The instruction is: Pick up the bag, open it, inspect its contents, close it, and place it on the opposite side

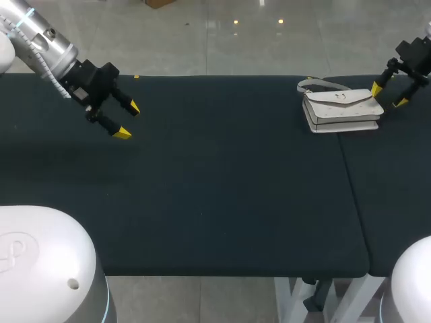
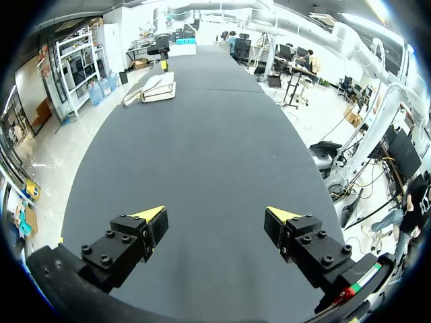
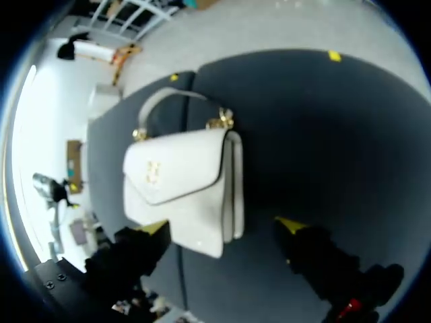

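A white handbag (image 1: 341, 108) with a closed flap, a gold clasp and a strap lies flat on the dark table at the far right. My right gripper (image 1: 388, 94) hangs just to its right, open and holding nothing. In the right wrist view the bag (image 3: 182, 188) lies ahead of the spread fingers (image 3: 222, 227), its near edge between their yellow tips, untouched. My left gripper (image 1: 128, 120) hovers open over the table's far left. The left wrist view has its fingers (image 2: 215, 217) wide apart over bare cloth and the bag (image 2: 156, 88) far ahead.
The black table (image 1: 222, 188) has a seam (image 1: 353, 182) running front to back at the right, just by the bag. A small yellow marker (image 1: 137, 77) sits at the far edge on the left.
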